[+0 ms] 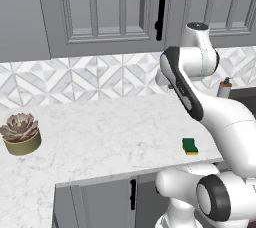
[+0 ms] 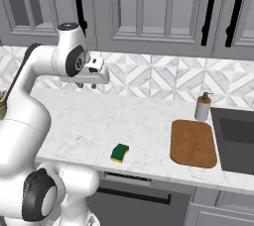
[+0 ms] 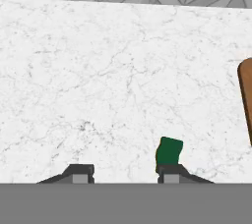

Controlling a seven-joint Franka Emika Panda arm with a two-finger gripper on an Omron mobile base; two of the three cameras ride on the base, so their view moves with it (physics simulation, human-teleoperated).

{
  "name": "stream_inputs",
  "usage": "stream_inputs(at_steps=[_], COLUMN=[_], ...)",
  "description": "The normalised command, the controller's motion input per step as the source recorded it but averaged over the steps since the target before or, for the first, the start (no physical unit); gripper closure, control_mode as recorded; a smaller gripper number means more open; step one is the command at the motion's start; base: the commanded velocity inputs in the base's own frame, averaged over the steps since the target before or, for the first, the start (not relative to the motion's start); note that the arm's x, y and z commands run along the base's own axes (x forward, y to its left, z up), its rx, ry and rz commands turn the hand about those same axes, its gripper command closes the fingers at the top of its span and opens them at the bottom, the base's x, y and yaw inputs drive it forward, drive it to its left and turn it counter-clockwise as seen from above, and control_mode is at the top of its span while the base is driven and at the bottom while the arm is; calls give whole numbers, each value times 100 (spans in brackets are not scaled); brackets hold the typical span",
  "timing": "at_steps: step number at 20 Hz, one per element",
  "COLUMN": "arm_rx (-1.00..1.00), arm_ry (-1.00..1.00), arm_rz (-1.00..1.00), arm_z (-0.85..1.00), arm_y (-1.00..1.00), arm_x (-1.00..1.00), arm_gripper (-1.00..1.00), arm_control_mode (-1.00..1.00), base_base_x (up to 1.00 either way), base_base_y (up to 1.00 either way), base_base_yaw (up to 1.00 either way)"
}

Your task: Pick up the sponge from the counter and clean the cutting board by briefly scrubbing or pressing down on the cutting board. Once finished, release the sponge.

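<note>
A potted succulent point(image 1: 20, 133) sits at the far left of the white marble-look counter point(image 1: 110, 132) in the left base view, well apart from everything else on the worktop. Further right, the sponge point(image 1: 190, 146) lies flat near the counter's front edge, green side up over its yellow base, untouched and alone on the stone. The white arm rises over the worktop, with its gripper point(image 2: 86, 86) hanging high above the counter near the tiled backsplash point(image 2: 149, 79), holding nothing. In the hand view the two dark fingertips point(image 3: 78, 173) stand visibly apart with bare marble between them, as the jaws are open. The sponge point(image 3: 169, 152) appears just above the right fingertip in that view, on the counter below and not in contact. To the right in the right base view, the cutting board point(image 2: 193, 143) rests flat on the counter, well apart from the sponge point(image 2: 119, 153). A soap dispenser point(image 2: 202, 106) stands just behind the board's far edge, and a dark sink point(image 2: 235, 138) lies beside the board at the far right.
</note>
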Motion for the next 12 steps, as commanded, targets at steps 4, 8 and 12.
stream_inputs(at_steps=[4,8,12], arm_rx=[0,1,0], arm_ry=[0,0,0], arm_rz=[-3,-3,-4], arm_z=[-10,-39,-53], arm_y=[-17,-44,-35], arm_x=[-39,-67,-54], arm_gripper=[-100,-100,-100], arm_control_mode=[-100,-100,-100], base_base_x=[0,0,0], base_base_y=[0,0,0], base_base_yaw=[0,0,0])
